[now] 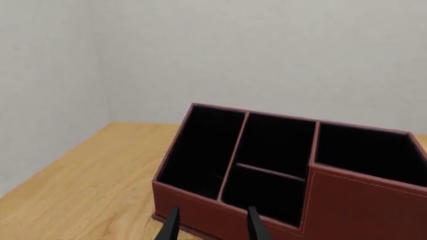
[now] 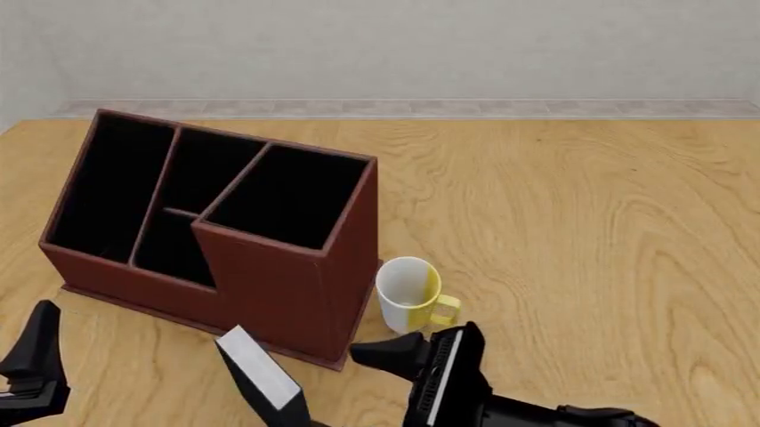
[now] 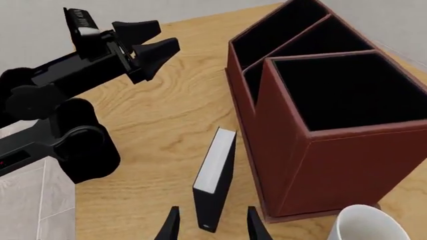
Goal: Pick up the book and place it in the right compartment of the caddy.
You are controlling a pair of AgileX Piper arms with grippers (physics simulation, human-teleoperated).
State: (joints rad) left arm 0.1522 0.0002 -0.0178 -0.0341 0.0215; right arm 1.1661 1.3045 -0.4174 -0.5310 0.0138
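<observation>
The black book (image 3: 215, 176) with its white page block (image 2: 256, 367) stands on edge on the table, just in front of the reddish-brown caddy (image 2: 279, 294). My right gripper (image 3: 213, 227) is open. Its fingers are lined up with the book's near end, but not yet around it. The caddy's right compartment (image 2: 291, 196), the big squarish pocket (image 3: 353, 90), holds nothing. My left gripper (image 1: 213, 227) is open near the table's front left corner (image 2: 36, 356) and points at the caddy's low front wall (image 1: 220, 212).
A white-and-yellow mug (image 2: 412, 294) stands on the table right beside the caddy's right end, close to my right arm (image 2: 457, 382). The caddy's other pockets (image 1: 203, 150) are also black and unfilled. The wooden table (image 2: 594, 222) stretches out to the right.
</observation>
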